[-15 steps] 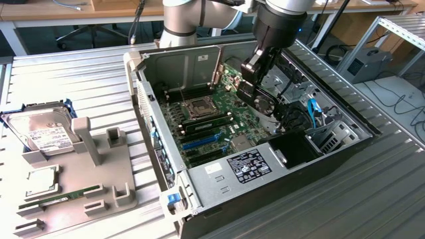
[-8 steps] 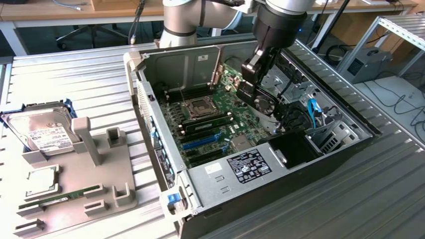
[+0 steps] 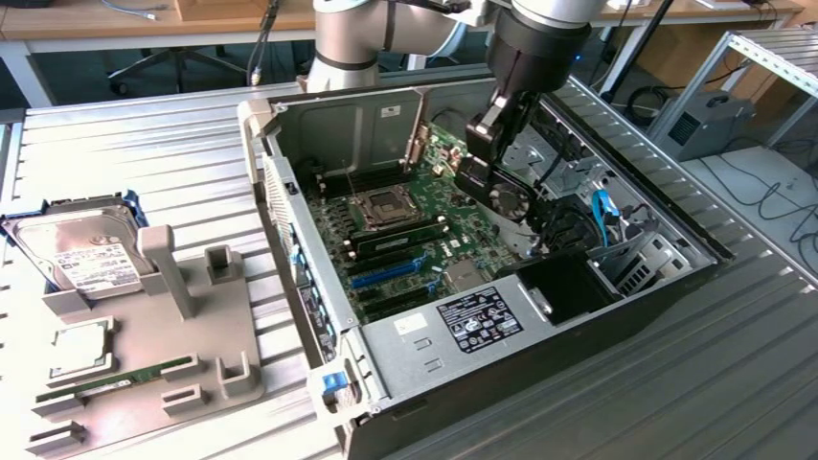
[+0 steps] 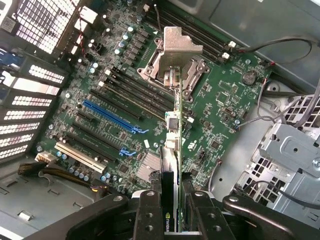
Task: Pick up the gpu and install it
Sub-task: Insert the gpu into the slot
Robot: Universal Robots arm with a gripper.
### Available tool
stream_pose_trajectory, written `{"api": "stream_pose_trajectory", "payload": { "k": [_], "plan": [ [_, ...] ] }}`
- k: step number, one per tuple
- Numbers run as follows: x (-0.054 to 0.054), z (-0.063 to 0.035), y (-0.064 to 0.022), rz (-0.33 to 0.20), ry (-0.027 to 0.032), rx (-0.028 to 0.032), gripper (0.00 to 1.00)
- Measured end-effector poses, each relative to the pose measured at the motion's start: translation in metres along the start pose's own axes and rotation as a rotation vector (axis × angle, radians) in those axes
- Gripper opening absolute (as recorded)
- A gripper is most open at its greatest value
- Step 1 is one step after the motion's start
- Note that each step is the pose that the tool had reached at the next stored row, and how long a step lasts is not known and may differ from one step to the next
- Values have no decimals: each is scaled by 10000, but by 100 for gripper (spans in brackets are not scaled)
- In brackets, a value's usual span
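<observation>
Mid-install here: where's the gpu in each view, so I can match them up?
Exterior view: the gpu hangs in the gripper above the motherboard.
Wrist view: the gpu is edge-on, running from the gripper out over the motherboard.
Shared landmark: the long blue slot on the motherboard.

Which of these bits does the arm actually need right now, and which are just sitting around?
In the job: gripper, clamped on the gpu; open computer case; motherboard beneath the card.

Lying about, on the exterior view's left: hard drive, RAM stick, square silver chip, grey holder.
</observation>
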State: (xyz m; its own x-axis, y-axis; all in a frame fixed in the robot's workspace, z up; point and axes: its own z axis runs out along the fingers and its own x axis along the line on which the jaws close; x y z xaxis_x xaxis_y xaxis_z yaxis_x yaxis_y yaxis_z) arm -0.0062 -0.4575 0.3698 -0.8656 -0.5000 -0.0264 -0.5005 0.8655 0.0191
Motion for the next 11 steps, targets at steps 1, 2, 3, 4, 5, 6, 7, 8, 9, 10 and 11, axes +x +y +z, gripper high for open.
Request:
{"api": "stream_pose_trajectory", "payload": {
  "k": [1, 2, 3, 4, 5, 6, 7, 8, 9, 10, 11],
  "plan": [
    [0, 0, 0, -28, 1, -1, 26],
    [0, 0, 0, -53, 0, -2, 26],
    [0, 0, 0, -85, 1, -2, 26],
    [0, 0, 0, -106, 2, -3, 26],
    [0, 0, 0, -137, 3, -4, 26],
    [0, 0, 0, -162, 3, -4, 26],
    [0, 0, 0, -189, 4, -5, 26],
    [0, 0, 0, -216, 4, -6, 26],
    [0, 0, 0, -242, 4, -6, 26],
    [0, 0, 0, -270, 5, -7, 26],
    [0, 0, 0, -307, 6, -7, 26]
  ]
}}
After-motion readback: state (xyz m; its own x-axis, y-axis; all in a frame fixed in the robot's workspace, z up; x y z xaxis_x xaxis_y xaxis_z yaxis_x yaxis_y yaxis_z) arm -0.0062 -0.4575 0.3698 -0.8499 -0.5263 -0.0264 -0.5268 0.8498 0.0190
